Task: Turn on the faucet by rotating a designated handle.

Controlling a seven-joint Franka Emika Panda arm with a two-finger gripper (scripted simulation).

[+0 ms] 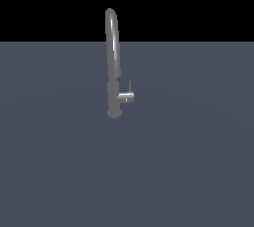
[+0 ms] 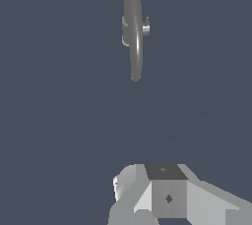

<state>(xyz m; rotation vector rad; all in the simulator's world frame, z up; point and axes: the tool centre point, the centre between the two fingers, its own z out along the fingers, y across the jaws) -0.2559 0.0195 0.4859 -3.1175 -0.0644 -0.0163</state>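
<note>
The fingers of the pale grey blocky gripper (image 2: 165, 194) are hard to see, so I cannot tell if they are wide or narrow. Well away from them stands the tall grey shiny faucet (image 1: 113, 57) with its arched spout. Its short grey stub handle (image 1: 126, 96) sticks out sideways near the base.

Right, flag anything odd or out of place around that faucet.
Nothing stands out. The faucet stands upright on the flat grey surface, its handle intact on the exterior view's right. No spill or damage shows.
</note>
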